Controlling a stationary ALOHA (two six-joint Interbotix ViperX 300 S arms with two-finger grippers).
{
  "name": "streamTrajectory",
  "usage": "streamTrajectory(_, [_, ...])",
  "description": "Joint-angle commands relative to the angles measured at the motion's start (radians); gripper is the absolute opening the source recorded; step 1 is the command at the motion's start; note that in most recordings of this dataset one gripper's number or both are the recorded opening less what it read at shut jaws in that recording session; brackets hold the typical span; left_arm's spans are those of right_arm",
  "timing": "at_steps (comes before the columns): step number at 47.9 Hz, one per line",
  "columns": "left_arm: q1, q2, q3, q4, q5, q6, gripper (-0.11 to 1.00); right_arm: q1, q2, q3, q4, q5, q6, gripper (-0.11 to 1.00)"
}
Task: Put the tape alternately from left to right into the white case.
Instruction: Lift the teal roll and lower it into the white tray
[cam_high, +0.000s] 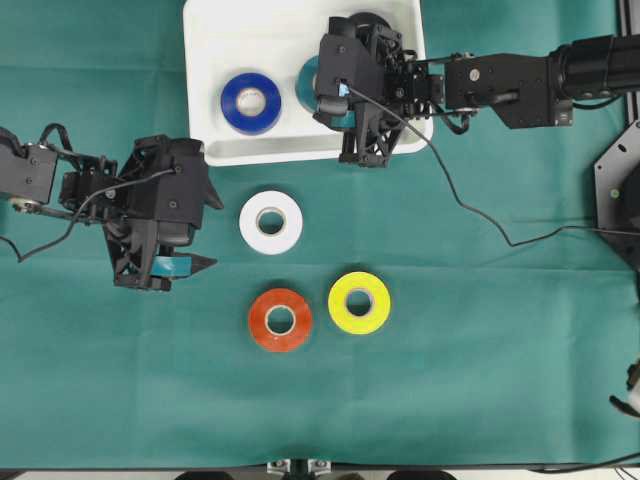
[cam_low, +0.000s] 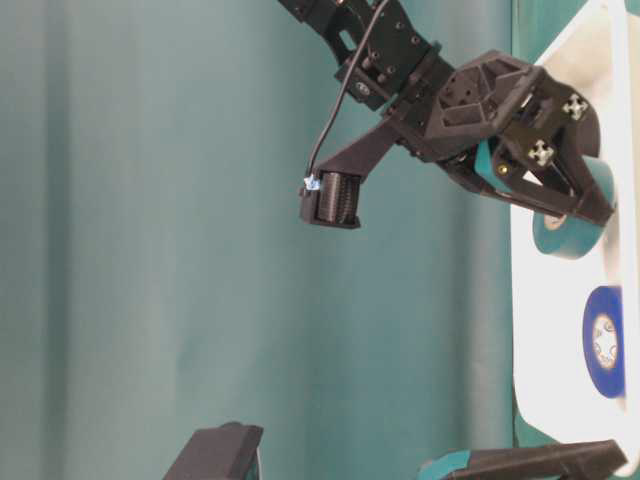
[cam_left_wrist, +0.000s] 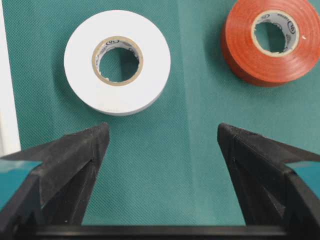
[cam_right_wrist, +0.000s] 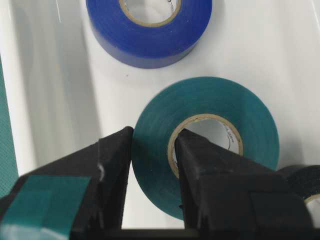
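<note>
The white case lies at the top middle, and a blue roll lies flat inside it. My right gripper is shut on the teal roll inside the case, one finger in the pale core and one on the outer wall. The teal roll hangs tilted at the case floor. A black roll's edge shows beside it. On the cloth lie the white roll, red roll and yellow roll. My left gripper stands open and empty, just short of the white roll.
The green cloth covers the whole table. A black cable trails from the right arm across the cloth, right of the case. The red roll lies beyond the left gripper's right finger.
</note>
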Motion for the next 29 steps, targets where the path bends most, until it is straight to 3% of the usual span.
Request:
streamTrajectory(1, [-0.002, -0.008, -0.009, -0.003, -0.005, -0.002, 0.64, 0.002, -0.018, -0.025, -0.003, -0.011, -0.002, 0.27])
streamTrajectory(21, [-0.002, -0.008, -0.009, -0.003, -0.005, -0.002, 0.64, 0.003, -0.017, -0.025, -0.003, -0.011, 0.005, 0.29])
streamTrajectory(29, [-0.002, -0.008, -0.009, -0.003, -0.005, -0.002, 0.64, 0.003, -0.018, -0.025, -0.002, -0.011, 0.005, 0.74])
